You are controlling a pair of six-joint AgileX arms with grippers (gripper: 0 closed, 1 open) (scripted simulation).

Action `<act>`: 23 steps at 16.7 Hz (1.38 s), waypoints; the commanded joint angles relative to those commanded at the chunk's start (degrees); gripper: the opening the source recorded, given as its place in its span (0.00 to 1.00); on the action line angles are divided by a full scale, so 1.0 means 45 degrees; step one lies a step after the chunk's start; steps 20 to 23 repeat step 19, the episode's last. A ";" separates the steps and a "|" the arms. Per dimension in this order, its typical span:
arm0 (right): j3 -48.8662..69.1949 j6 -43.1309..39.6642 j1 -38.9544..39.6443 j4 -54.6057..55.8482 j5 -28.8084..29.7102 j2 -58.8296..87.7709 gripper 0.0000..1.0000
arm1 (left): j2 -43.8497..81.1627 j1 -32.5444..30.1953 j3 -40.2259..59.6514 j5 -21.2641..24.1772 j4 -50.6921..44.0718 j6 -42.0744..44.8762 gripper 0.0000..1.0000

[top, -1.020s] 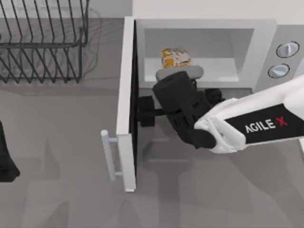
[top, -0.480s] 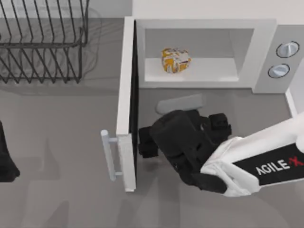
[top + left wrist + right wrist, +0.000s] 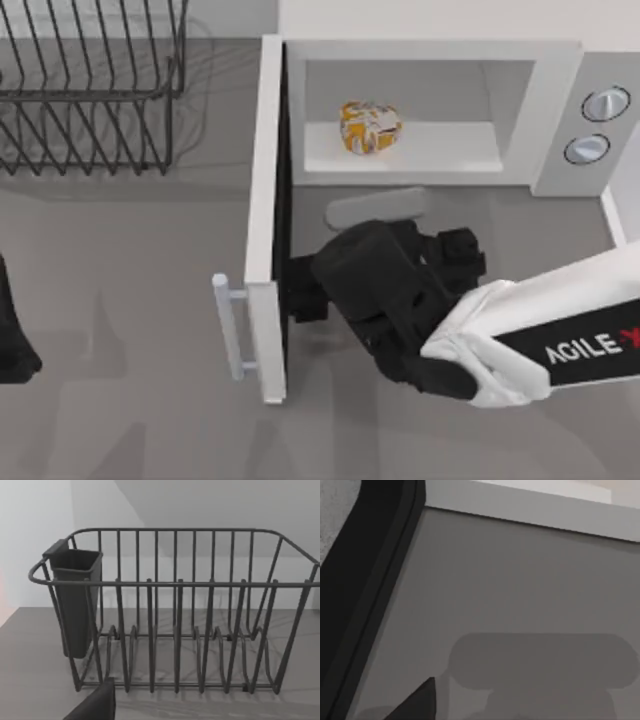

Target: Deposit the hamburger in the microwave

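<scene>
Small lumpy hamburger (image 3: 370,127), orange-yellow with white and brown patches, resting on the pale floor of the cavity of the large boxy white-grey microwave (image 3: 560,70), towards the cavity's left, clear of the walls and of any fingers. Side-hinged door (image 3: 266,220) swung fully open towards the viewer, pale bar handle (image 3: 228,325) at its free end, dark inner face turned to the right arm; two round silver knobs (image 3: 597,124) on the panel at the right. Right gripper (image 3: 305,290), black, low over the grey tabletop (image 3: 120,300) in front of the opening, outside the cavity and just beside the door's inner face; empty of any load, but fingers largely hidden under the wrist from above, so spread or closed: cannot tell. Right wrist view: bare tabletop, the door's dark edge and the cabinet's pale front lip, consistent with a gripper facing the oven from outside. Placement judged essentially complete, the food lying well inside the threshold so a closing door would probably clear it; door left open, perhaps for closing next. Left arm (image 3: 12,330) parked at the top view's left edge, its wrist camera facing the dark wire rack (image 3: 190,610) with a dark cup-shaped holder (image 3: 75,600) hung at one end; fingers likewise indeterminate.
</scene>
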 joint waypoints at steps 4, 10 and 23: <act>0.0317 -0.0027 0.0015 -0.0999 -0.0045 -0.0610 1.00 | 0.0000 0.0000 0.0000 0.0000 0.0000 0.0000 1.00; 0.0857 -0.0018 0.0003 -0.3080 -0.0150 -0.1591 1.00 | 0.0000 0.0000 0.0000 0.0000 0.0000 0.0000 1.00; 0.1598 -0.0036 -0.0011 -0.4871 -0.0094 -0.2760 1.00 | 0.0000 0.0000 0.0000 0.0000 0.0000 0.0000 1.00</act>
